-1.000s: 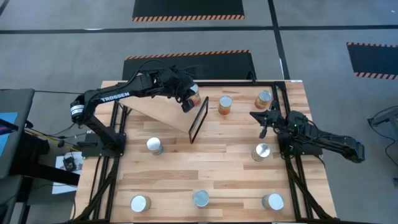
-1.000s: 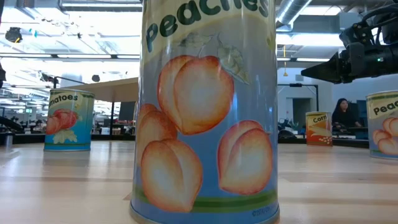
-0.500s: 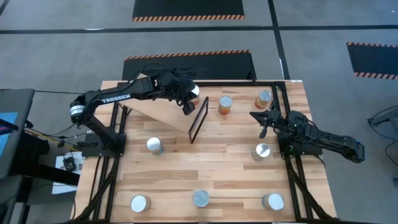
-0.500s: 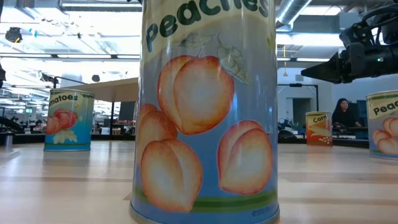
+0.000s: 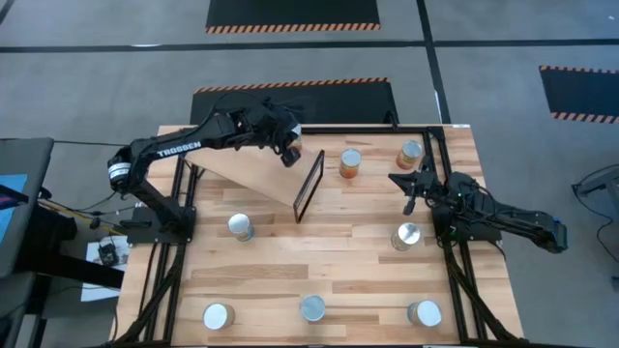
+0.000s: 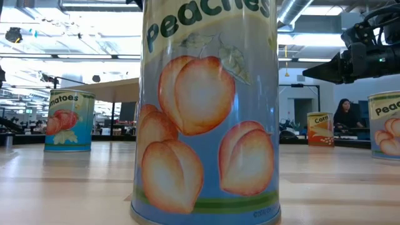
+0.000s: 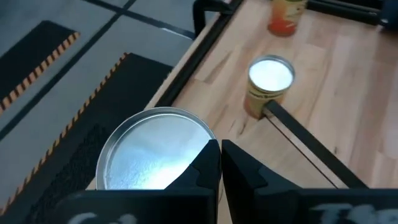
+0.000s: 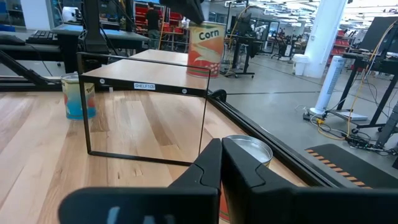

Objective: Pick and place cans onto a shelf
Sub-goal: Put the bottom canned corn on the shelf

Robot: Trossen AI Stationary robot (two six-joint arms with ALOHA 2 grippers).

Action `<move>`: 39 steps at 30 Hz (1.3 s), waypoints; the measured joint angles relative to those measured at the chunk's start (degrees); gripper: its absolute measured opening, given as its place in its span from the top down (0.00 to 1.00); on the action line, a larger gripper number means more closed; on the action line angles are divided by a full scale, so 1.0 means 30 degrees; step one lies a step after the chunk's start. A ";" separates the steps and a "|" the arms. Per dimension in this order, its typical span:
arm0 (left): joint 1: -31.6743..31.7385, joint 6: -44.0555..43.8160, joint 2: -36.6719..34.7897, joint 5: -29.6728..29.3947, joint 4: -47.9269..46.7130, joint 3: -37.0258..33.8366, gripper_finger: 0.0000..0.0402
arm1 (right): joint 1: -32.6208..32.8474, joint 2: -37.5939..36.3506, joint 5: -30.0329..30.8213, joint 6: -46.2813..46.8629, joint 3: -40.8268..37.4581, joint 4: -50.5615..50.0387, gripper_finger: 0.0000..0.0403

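The plywood shelf (image 5: 253, 174) lies level at the table's far left, with its black frame (image 5: 309, 186) at the right end. A corn can (image 8: 205, 42) stands upright on the shelf top; its lid shows in the left wrist view (image 7: 149, 152). My left gripper (image 5: 287, 152) is shut just above and beside that lid (image 7: 219, 149). My right gripper (image 5: 410, 184) is shut and empty at the table's right (image 8: 221, 155). Several other cans stand upright on the tabletop, such as an orange one (image 5: 349, 162) and one beside it (image 5: 410, 153). My left gripper comes at the corn can from above, its shut fingertips (image 7: 211, 155) at the rim of the lid (image 7: 196, 134). I cannot tell whether they touch it. The can stands on its base on the shelf top.
More cans stand at the left middle (image 5: 240, 226), right middle (image 5: 406, 236) and along the near edge (image 5: 218, 315) (image 5: 311, 307) (image 5: 424, 312). A peaches can (image 6: 206, 112) fills the low view. Black rails (image 5: 437, 174) run along the table's sides.
My left gripper has drawn back a little toward the table's far-left over the shelf. My right arm has kept still.
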 joint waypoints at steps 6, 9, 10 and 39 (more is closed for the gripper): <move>0.0380 -0.0637 -0.0421 -0.0798 -0.1107 0.0000 1.00 | 0.0000 0.0000 0.0004 0.0004 0.0000 0.0000 0.93; 0.0388 -0.1020 -0.0866 -0.1002 -0.2049 -0.0036 1.00 | 0.0000 -0.0003 -0.0003 0.0004 0.0000 0.0000 0.93; 0.0388 -0.1190 -0.0989 -0.1002 -0.2283 -0.0036 1.00 | 0.0000 0.0000 0.0003 0.0004 0.0002 0.0000 0.93; 0.0356 -0.2120 -0.1348 -0.0796 -0.3390 0.0031 0.89 | 0.0000 0.0000 -0.0003 0.0004 0.0000 0.0000 0.93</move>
